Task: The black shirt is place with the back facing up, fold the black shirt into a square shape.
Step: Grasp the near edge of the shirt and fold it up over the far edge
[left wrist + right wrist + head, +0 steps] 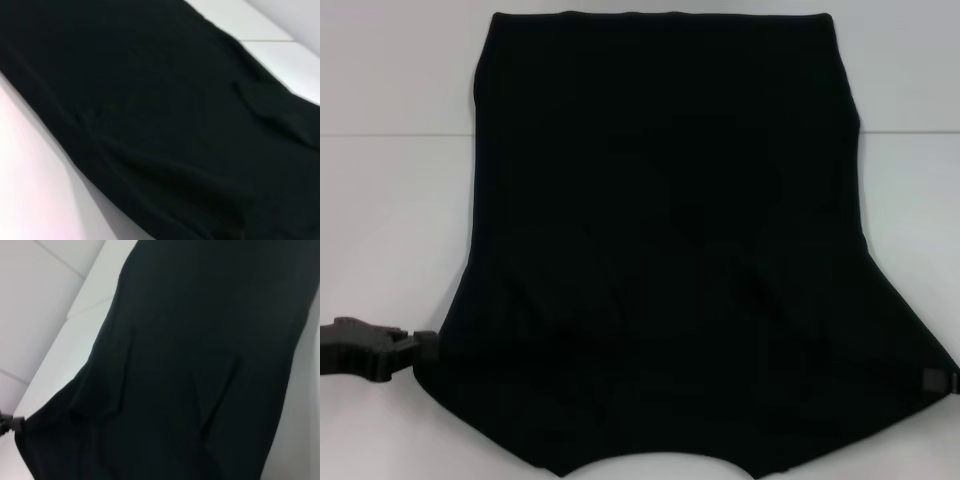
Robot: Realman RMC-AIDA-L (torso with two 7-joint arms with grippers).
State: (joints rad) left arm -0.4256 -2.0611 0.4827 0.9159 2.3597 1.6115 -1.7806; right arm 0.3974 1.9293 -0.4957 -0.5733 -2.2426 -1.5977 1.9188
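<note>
Black shirt (665, 240) spread on white table (390, 230), left hand (420, 348) and right hand (938, 380) pinching its near corners.

Desk (390, 250): white, smooth, matte; bare surface showing at 9 o'clock, 3 o'clock and along 12 o'clock in head view.
Seam (395, 135): thin straight line crossing the desk side to side, upper part of head view, at 10 o'clock and again at 2 o'clock.
Left wrist view: white desk (30, 190), seam line (265, 41) visible.
Right wrist view: white desk (45, 300), with seams.
</note>
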